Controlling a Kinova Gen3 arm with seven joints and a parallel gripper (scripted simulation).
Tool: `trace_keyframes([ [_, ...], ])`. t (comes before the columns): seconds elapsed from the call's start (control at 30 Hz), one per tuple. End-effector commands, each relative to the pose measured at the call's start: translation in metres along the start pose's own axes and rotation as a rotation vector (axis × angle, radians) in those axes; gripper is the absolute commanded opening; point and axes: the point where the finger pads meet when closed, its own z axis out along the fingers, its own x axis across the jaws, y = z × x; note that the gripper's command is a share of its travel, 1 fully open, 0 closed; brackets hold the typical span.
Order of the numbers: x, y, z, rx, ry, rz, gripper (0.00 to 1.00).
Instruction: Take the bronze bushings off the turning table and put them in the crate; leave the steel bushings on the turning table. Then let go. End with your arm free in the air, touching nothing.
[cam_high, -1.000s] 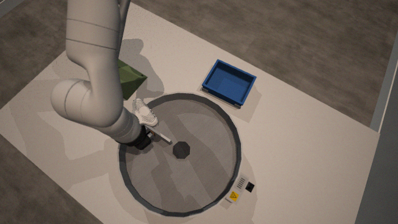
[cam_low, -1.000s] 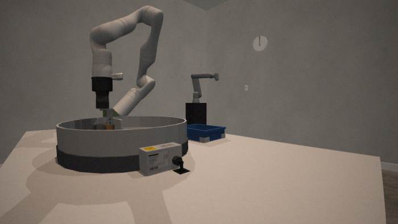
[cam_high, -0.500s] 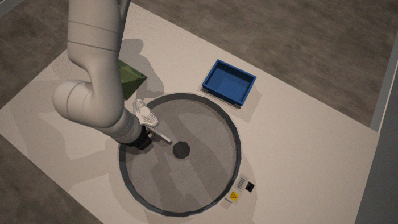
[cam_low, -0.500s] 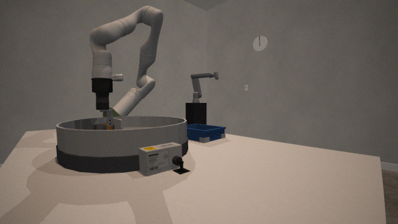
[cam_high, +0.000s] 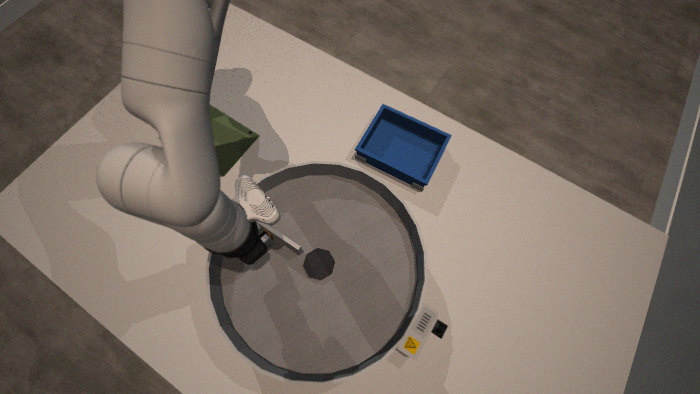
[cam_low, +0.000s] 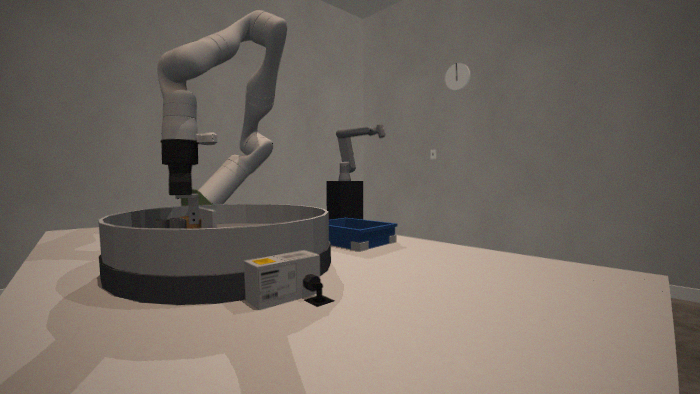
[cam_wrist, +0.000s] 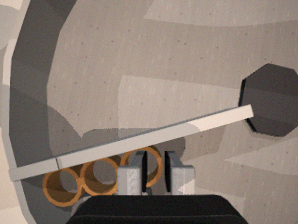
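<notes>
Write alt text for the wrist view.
Three bronze bushings stand in a row on the turning table, along a pale bar that slants from its rim toward a dark hub. The gripper is parted over the bushing nearest the hub.
</notes>
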Motion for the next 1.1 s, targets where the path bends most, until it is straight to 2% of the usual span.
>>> trace_keyframes([
  [0.0, 0.0004, 0.0004, -0.0009, -0.001, 0.002, 0.000, 0.40],
  [1.07, 0.0005, 0.0004, 0.0081, -0.001, 0.002, 0.000, 0.40],
])
